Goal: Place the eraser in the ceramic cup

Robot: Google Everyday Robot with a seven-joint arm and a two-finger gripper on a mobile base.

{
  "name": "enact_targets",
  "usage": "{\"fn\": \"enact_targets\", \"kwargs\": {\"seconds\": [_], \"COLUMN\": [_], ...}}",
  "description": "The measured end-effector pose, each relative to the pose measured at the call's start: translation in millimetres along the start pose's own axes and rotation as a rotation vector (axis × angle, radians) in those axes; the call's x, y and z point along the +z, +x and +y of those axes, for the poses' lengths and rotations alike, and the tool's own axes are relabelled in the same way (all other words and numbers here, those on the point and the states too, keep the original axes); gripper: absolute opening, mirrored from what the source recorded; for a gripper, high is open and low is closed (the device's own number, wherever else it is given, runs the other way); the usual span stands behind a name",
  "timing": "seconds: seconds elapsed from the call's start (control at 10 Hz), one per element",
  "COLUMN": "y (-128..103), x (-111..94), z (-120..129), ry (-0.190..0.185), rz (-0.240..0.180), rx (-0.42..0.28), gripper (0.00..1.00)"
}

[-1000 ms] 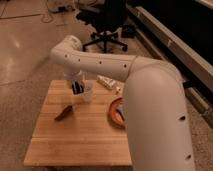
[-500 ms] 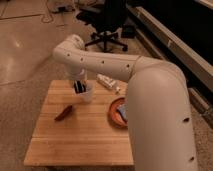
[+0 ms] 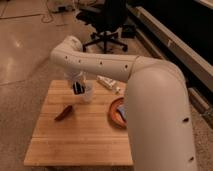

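the big white arm sweeps in from the lower right, bends at the elbow up top and drops the hand straight down right over the ceramic cup near the back left of the wooden table. something dark sits at the hand's tip, probably the gripper's own black fingers, well above the cup's rim, but i can't tell if the hand is clenched on the eraser or released. i'd say get it centred over the mouth and release low so it doesn't bounce off toward the orange-rimmed dish or that reddish-brown thing.
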Motion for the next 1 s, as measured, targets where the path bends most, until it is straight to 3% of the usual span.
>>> {"fn": "enact_targets", "kwargs": {"seconds": [0.3, 0.8, 1.0], "y": [9.8, 35.1, 36.1], "x": [6.2, 29.4, 39.9], "z": [18.2, 43.8, 54.2], "ry": [0.006, 0.001, 0.007], "rz": [-0.004, -0.001, 0.009], "rx": [0.034, 0.065, 0.075], "gripper": [0.01, 0.0, 0.1]}}
